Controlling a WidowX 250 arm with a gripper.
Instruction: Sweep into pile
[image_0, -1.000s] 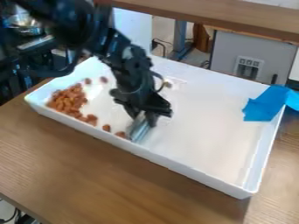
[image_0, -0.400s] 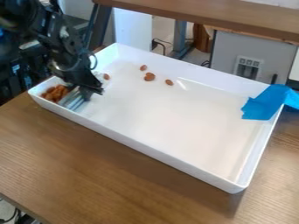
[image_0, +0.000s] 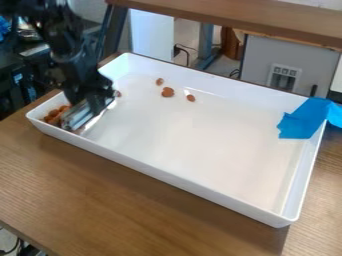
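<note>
several pieces (image_0: 51, 118) lie beside the fingers' (image_0: 97, 102) silver tool (image_0: 77, 117).

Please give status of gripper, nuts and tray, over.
Gripper over tray's left end, with metal tool. Main nut pile beside tool, in near-left corner. Few nuts loose toward far side.

The counter (image_0: 133, 210) is brown wood with a visible grain, its edge slanting across the lower left. Directly on it lies a shallow, white, rectangular tray (image_0: 167, 177) with low walls and rounded corners, one corner pointing to the lower right, a soft shadow beside it.
</note>
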